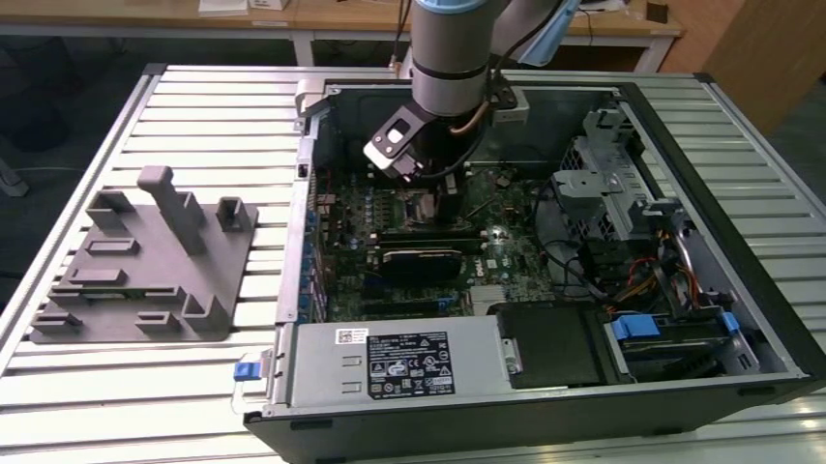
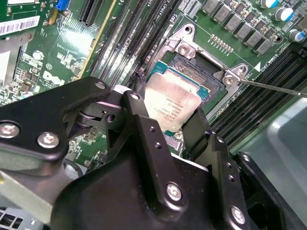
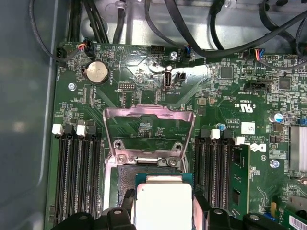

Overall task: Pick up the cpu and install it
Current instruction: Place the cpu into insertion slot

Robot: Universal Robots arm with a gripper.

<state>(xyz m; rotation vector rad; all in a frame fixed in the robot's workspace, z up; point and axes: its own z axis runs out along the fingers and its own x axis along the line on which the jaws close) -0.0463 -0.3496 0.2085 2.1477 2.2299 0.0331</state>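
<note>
Slatted pale metal table point(image 1: 193, 106) holds one open black computer case point(image 1: 775, 329). One small square cpu with a silver-grey metal top point(image 2: 171, 106) hangs slightly tilted over one black square socket point(image 2: 204, 67) on the green motherboard point(image 3: 211, 96). It is clamped between the gripper's point(image 2: 168, 117) two black fingers point(image 2: 140, 125). One silver hinged load frame point(image 3: 148, 114) stands open beside the socket. One grey plastic tray point(image 1: 130, 290) lies at the exterior view's left.

Exterior view: high and well back, looking down at a slant over the whole open computer case point(image 1: 516, 420) on the slatted counter point(image 1: 155, 387). Both wrist views: close above the motherboard point(image 3: 144, 72), facing down. Second wrist view slanting past the black fingers point(image 2: 146, 136); first wrist view squarer. Shared: socket point(image 2: 204, 64) and cpu point(image 2: 171, 103).
</note>
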